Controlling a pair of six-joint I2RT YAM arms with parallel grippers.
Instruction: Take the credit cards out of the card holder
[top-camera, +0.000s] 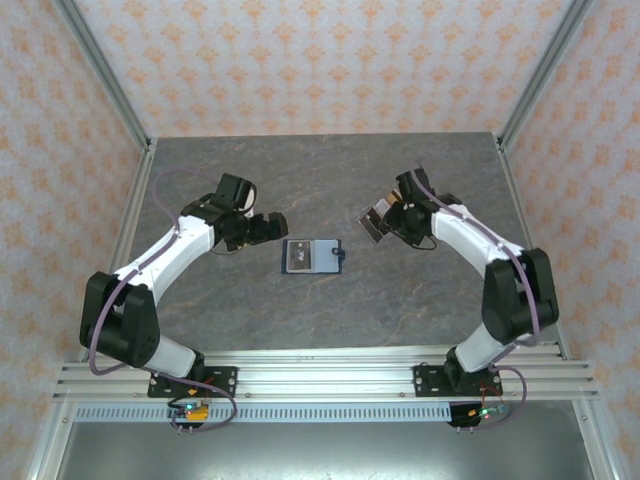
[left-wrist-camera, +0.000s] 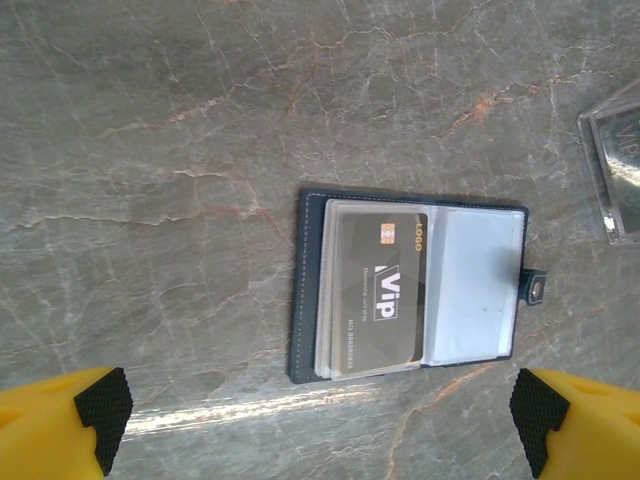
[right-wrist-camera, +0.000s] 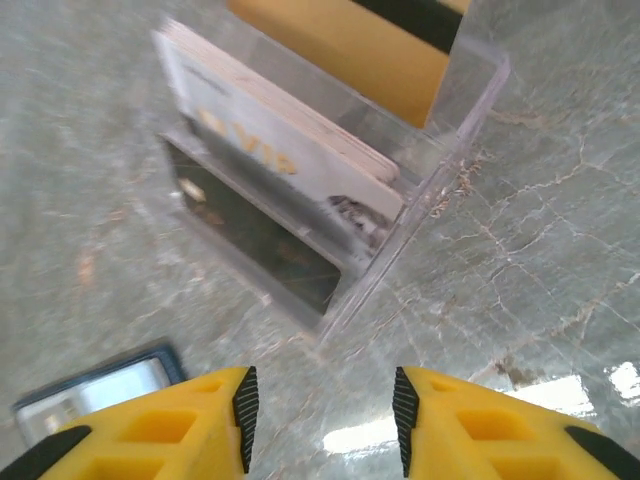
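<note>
with left gripper (left-wrist-camera: 320, 412) gaping empty above card holder (left-wrist-camera: 470, 285) and right gripper (right-wrist-camera: 320, 415) parted, empty, over clear box (right-wrist-camera: 470, 100): pin navy edge, slide black card (left-wrist-camera: 385, 285) out flat

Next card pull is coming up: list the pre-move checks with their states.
1. The wallet lies open and flat: ok.
2. The black card sits in a wallet pocket, face showing: ok.
3. The left pincer is open and empty: ok.
4. The right pincer is empty, jaws apart, near the box: ok.
5. The box stands upright with cards inside: ok.
6. More cards hidden under the black card: cannot tell.
</note>
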